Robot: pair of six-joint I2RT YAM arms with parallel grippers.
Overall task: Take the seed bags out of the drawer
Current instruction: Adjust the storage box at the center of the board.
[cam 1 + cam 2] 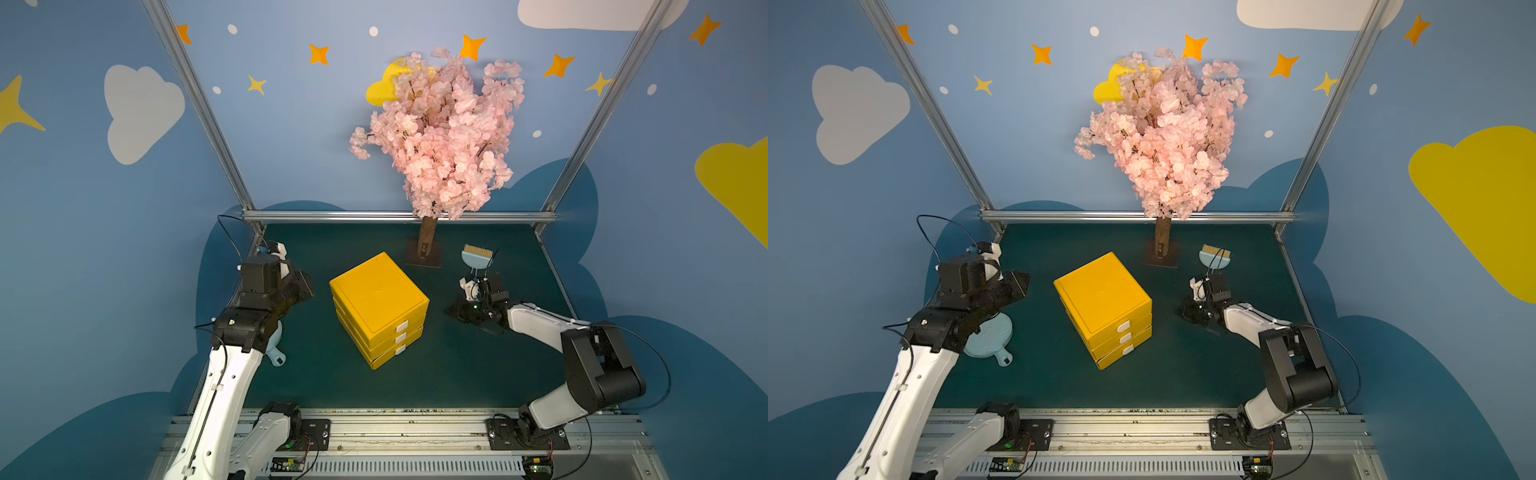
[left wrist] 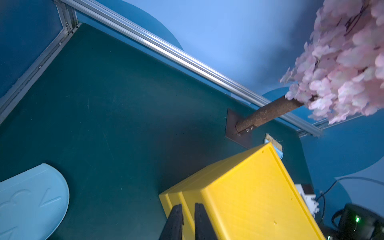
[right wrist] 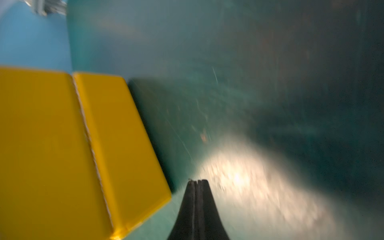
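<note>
All three drawers of the yellow cube point(image 1: 376, 297), at the centre of both top views, are pushed in. No seed bags show anywhere, so we judge them to be shut inside the drawer point(image 1: 401, 326), the uppermost one, whose white tab faces the lower right of the frame.

The step in hand is getting that drawer open. The left gripper point(image 2: 188, 207) hangs at the cube's left with its fingers almost together, a slim gap between them, gripping nothing. The right gripper point(image 3: 197, 181) sits low on the mat at the cube's right, fingers pressed together and empty, just below the brush point(image 1: 477, 255) in the frame.

To do it well, we part the fingers before closing on the tab and take only the top tab, not the two beneath. We pull straight along the drawer's own line. The cube looks light, so we brace it with the other arm.
</note>
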